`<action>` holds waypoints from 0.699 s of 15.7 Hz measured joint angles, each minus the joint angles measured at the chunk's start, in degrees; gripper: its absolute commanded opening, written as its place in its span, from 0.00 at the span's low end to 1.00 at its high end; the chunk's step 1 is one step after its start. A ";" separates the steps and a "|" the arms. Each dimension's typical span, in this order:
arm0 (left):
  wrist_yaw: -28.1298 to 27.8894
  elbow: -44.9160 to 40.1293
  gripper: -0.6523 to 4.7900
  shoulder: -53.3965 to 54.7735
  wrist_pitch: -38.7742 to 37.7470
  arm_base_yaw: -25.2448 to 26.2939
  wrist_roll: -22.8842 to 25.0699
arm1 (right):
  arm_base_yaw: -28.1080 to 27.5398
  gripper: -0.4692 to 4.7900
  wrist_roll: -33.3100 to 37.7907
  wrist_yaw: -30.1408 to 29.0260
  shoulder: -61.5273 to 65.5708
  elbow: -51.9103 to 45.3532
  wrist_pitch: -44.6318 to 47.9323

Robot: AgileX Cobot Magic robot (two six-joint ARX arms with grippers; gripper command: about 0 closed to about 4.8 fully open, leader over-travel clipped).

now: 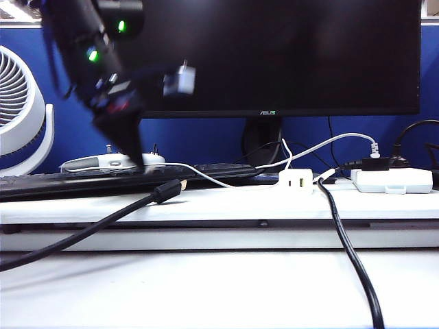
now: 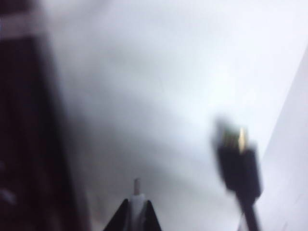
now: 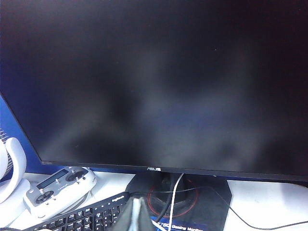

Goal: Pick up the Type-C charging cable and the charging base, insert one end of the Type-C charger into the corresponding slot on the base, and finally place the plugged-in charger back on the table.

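Grasping the Type-C charging cable (image 1: 206, 176) plug, the left pincer (image 2: 137, 204) is clenched on it; the right pincer (image 3: 137, 216), clenched empty, must fetch the charging base (image 1: 295, 181).

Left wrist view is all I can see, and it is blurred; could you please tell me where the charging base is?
Observer: The charging base stands on the raised ledge of the table, below the monitor, right of centre in the exterior view.
Operator: Thank you. Does the Type-C charging cable reach it?
Observer: The Type-C charging cable runs from the left hand, which is shut on its end by the keyboard, across towards the base; I cannot tell whether it is plugged in.
Operator: And the right hand?
Observer: The right hand is shut and faces the monitor.
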 measured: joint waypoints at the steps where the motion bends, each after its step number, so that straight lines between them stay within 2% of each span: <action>1: 2.14 1.38 0.11 -0.02 0.13 0.00 -1.51 | 0.00 0.09 0.00 0.00 0.00 0.00 0.00; 4: 13.51 6.84 0.11 0.00 0.00 0.00 -6.82 | 0.00 0.09 0.00 0.00 0.00 0.00 -0.07; 5: 19.63 10.10 0.11 -0.02 0.20 0.00 -9.05 | 0.00 0.09 0.00 0.00 0.02 0.00 -0.55; 8: 32.17 17.18 0.11 -0.02 2.08 0.00 -14.53 | 0.00 0.09 0.00 -0.96 0.11 0.00 -2.67; 9: 34.71 18.78 0.11 0.00 2.95 0.00 -16.13 | 0.00 0.09 0.00 -2.56 0.33 0.00 -2.71; 11: 40.50 21.70 0.11 -0.07 9.88 0.00 -23.02 | 0.00 0.09 0.00 -8.94 2.69 0.00 -3.23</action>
